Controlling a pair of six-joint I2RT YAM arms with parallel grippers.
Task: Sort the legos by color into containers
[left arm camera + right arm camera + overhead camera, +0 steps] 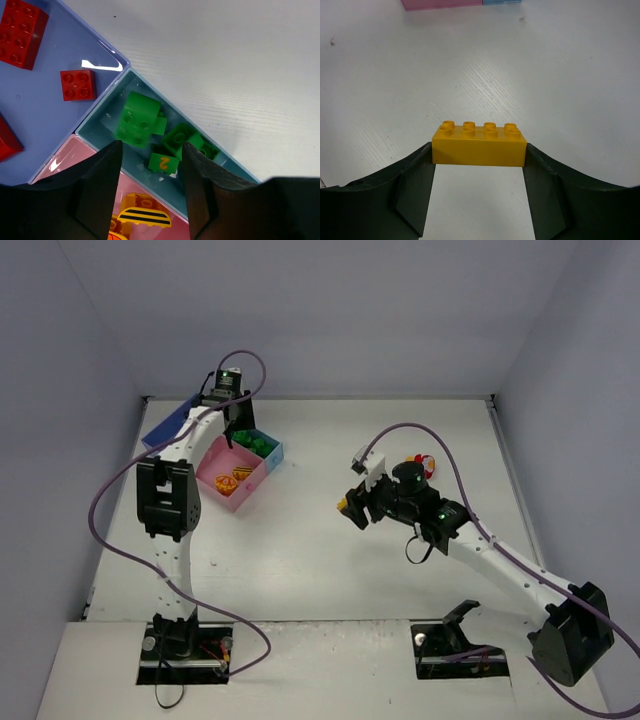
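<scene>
**Pincers at the sorting stage: one brick in transit, drop zone occupied**

Right pincer [478, 147] is closed on the two short ends of a yellow-orange brick [479, 152], studs up, clear above the bare desk [545, 75]. Left pincer [151, 150] stands partly open and holds nothing. It hangs over the teal compartment [107, 135], where the green bricks [162, 162] lie directly below and between its fingers, one of them blurred. Red bricks [78, 85] sit in the blue compartment [50, 115]. A striped yellow piece [145, 216] lies in the pink compartment [70, 160], the likely goal of the carried brick, well apart to the left.

Hazards, as judged:
- The grip is only at the fingertips, so the brick may pivot or slip in transit.
- The left arm occupies the space above the compartments, so a direct approach risks contact between the arms.
- Pink and teal share a wall, so an off-centre drop may land among the greens.
- Lowering or closing the left pincer could snag a green brick.
</scene>
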